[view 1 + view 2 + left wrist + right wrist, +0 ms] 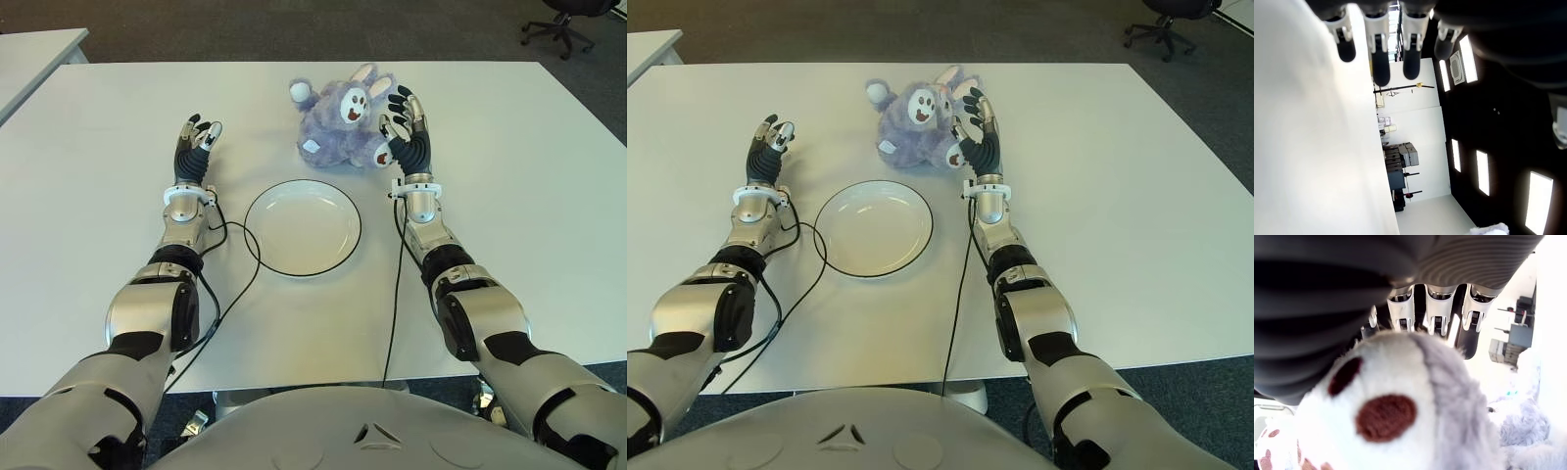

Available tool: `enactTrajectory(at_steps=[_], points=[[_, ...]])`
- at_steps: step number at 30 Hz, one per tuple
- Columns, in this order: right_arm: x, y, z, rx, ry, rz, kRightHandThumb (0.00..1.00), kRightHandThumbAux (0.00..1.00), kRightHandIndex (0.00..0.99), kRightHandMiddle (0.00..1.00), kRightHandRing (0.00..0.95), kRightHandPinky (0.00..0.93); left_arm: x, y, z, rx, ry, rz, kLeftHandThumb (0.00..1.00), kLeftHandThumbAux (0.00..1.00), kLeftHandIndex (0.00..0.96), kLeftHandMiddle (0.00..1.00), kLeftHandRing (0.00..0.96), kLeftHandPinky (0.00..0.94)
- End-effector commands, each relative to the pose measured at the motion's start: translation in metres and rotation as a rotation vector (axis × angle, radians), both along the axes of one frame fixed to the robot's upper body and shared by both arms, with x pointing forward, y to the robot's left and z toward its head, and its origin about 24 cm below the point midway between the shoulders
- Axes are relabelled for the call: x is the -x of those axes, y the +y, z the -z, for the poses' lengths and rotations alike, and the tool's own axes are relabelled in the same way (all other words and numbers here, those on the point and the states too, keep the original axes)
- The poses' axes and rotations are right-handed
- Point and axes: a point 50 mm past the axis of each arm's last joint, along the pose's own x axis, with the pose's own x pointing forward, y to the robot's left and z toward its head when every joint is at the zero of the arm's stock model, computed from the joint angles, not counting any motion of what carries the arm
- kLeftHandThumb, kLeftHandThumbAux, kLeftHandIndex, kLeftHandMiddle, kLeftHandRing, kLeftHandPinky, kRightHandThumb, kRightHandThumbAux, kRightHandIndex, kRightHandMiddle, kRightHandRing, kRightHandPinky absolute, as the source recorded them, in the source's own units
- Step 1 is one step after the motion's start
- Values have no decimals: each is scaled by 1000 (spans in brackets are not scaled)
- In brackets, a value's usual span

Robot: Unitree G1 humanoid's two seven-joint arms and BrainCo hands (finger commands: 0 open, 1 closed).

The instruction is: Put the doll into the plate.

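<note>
While left hand (196,137) idles open, right hand (407,125) spread wide against doll (338,122).

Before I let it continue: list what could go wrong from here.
1. The right hand is open at the doll, against one foot only; closing there may grab just the foot, leaving the doll dangling.
2. The plate lies loose on the table; a dragged doll could push it.
3. The left hand, open, stands apart and cannot steady either.
</note>
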Motion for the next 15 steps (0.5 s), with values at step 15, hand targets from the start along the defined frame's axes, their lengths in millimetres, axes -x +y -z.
enactTrajectory(at_steps=[15], points=[[85, -11, 125, 63, 459, 55, 565, 573, 109, 211, 206, 224, 29, -4, 48, 30, 204, 0, 0, 392, 0, 163, 182, 105]])
